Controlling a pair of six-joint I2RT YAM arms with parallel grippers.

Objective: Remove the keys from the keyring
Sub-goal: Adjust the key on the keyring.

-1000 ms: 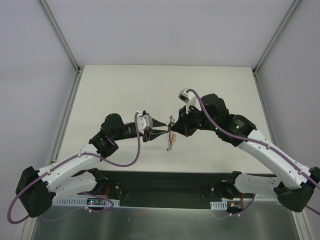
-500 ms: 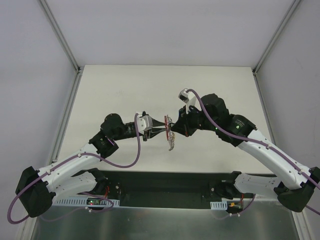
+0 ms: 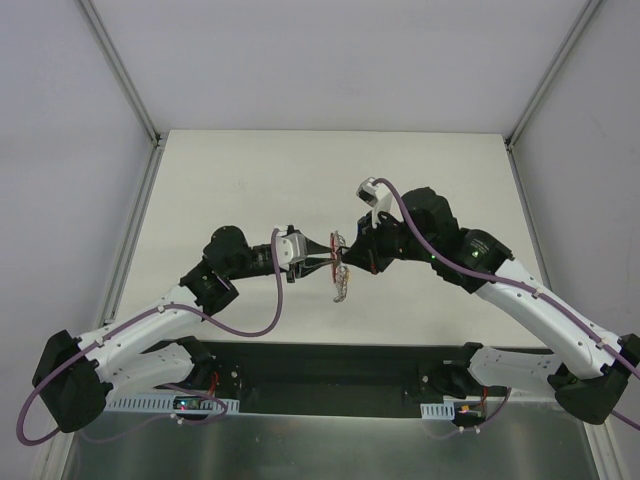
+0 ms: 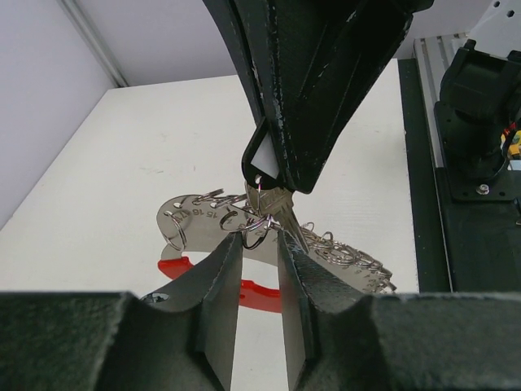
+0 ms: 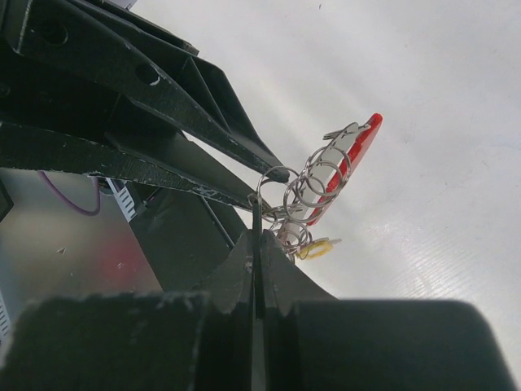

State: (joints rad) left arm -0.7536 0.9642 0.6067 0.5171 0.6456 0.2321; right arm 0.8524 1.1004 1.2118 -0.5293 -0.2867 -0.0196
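At the near edge we see the two arm bases on a dark strip (image 3: 330, 375). Beyond it lies a plain off-white tabletop (image 3: 250, 180), closed in by pale grey walls (image 3: 330, 60) with metal frame rails (image 3: 120, 70) running back to the corners. Over the middle of the tabletop the arms meet tip to tip. The left gripper (image 3: 326, 262) reaches in from the left and the right gripper (image 3: 352, 257) from the right, with the keyring (image 3: 342, 272) between them.

From overhead the bunch is only a small tangle. Its long axis runs near to far, and the looser end points towards the bases.

The left wrist view opens it up. A flat silvery plate (image 4: 199, 218) threaded with wire rings lies across the picture, with a red plastic piece (image 4: 207, 275) under it. One of the keys (image 4: 275, 202) hangs blade-down, its head, beside a white tag (image 4: 262, 156), clamped in the right arm's black fingers (image 4: 326, 98). The left fingers (image 4: 218, 309) stand a narrow gap apart with a ring at their tips; we cannot tell whether they pinch it.

The right wrist view shows its own fingers pressed together on a thin metal blade, with the rings fanned just past them. Here the red piece points up and right, and a small yellow bit (image 5: 319, 247) appears that neither other view shows.
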